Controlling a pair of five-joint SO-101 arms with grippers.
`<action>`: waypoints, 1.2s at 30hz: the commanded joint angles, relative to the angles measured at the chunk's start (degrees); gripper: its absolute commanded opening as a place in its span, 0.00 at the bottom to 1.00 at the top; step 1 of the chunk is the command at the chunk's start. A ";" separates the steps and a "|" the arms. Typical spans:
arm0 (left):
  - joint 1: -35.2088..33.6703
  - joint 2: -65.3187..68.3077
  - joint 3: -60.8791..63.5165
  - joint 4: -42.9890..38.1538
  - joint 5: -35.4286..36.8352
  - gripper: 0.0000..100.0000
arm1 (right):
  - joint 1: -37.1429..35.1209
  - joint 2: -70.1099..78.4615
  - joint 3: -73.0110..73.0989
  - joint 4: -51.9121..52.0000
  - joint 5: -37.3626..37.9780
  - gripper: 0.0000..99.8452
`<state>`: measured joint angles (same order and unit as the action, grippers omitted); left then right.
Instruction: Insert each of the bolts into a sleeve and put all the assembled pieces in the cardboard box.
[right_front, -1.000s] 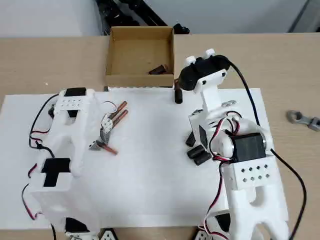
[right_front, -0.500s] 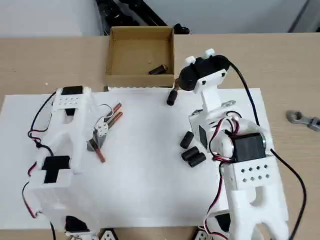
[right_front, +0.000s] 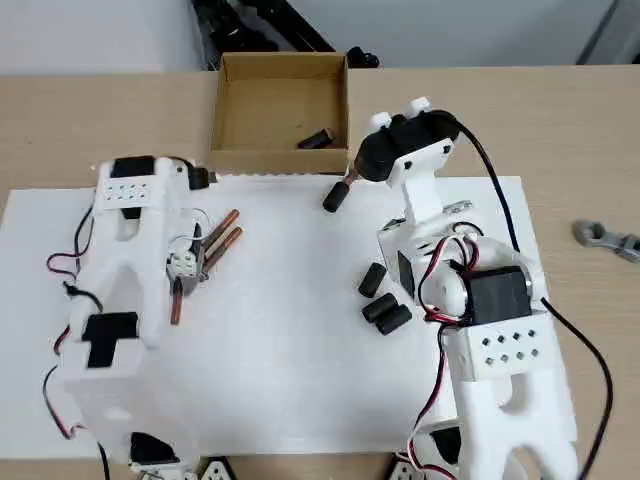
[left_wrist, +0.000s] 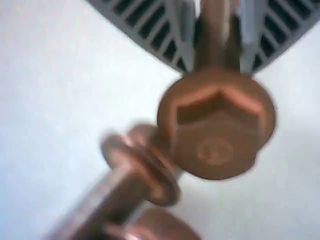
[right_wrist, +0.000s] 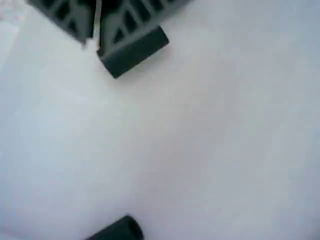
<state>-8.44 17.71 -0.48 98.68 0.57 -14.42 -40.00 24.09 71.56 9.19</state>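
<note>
Left claw (right_front: 180, 278): clenched on one bolt (left_wrist: 216, 125)
Right claw (right_front: 347, 180): grips one sleeve (right_front: 334, 196)
Loose: two bolts (right_front: 224, 226), three sleeves (right_front: 373, 279)

Passage lies over the mat (right_front: 290, 330) between loose sleeves (right_front: 378, 306) and bolts (right_front: 225, 243).

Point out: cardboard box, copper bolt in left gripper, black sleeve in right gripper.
brown cardboard box (right_front: 270, 160), high view, front wall
copper hex-head bolt (left_wrist: 215, 127), left wrist view, hex head
black cylindrical sleeve (right_front: 334, 196), high view, middle of its side
</note>
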 joint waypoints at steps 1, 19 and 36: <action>-0.09 -8.62 -4.79 1.76 -1.76 0.00 | 0.57 -0.75 -0.26 -5.23 -4.66 0.01; -0.35 -32.00 -10.07 1.67 -3.52 0.00 | -2.42 23.16 -6.68 -20.70 -25.05 0.09; -0.44 -40.70 -9.98 1.67 -5.63 0.00 | 10.77 24.84 -18.90 10.24 -25.05 0.09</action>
<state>-8.53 -20.00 -7.87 99.65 -4.97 -4.48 -14.95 8.53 76.13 -15.16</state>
